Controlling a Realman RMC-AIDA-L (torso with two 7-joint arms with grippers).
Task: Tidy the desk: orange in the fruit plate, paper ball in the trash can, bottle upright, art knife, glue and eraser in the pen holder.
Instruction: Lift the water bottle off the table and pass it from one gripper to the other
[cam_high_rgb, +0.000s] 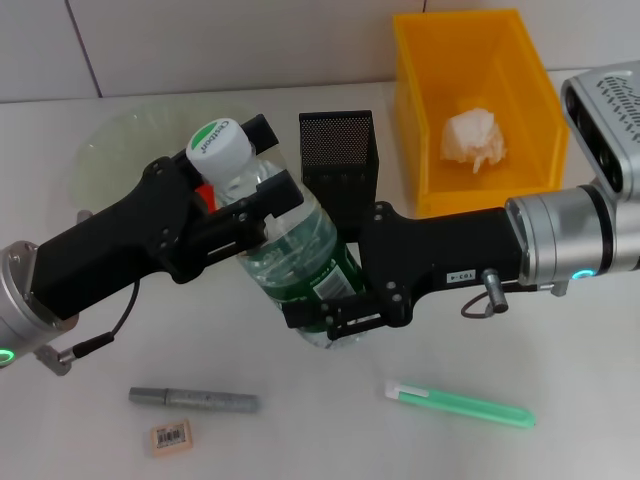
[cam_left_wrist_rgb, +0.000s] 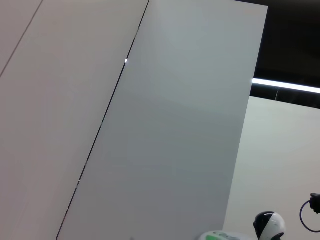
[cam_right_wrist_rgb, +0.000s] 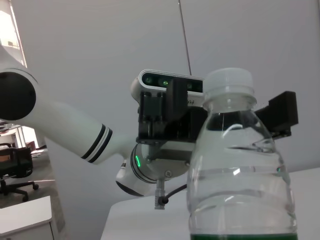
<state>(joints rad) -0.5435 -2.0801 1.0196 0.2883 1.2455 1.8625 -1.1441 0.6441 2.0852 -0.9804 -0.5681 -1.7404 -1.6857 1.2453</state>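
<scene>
The clear bottle (cam_high_rgb: 300, 250) with white cap and green label is held above the desk's middle, also close up in the right wrist view (cam_right_wrist_rgb: 235, 175). My left gripper (cam_high_rgb: 262, 175) is shut on its shoulder just below the cap. My right gripper (cam_high_rgb: 330, 290) is shut on its lower body. The paper ball (cam_high_rgb: 473, 140) lies inside the yellow trash can (cam_high_rgb: 412, 110). The black mesh pen holder (cam_high_rgb: 338, 155) stands behind the bottle. Only a sliver of the orange (cam_high_rgb: 206, 193) shows behind my left gripper, by the fruit plate (cam_high_rgb: 120, 140). The tan eraser (cam_high_rgb: 171, 437) lies at the front left.
A grey pen-shaped tool (cam_high_rgb: 195, 399) lies near the eraser at the front left. At the front right lies a green stick with a white cap (cam_high_rgb: 460, 405). Both forearms cross the desk's middle at bottle height.
</scene>
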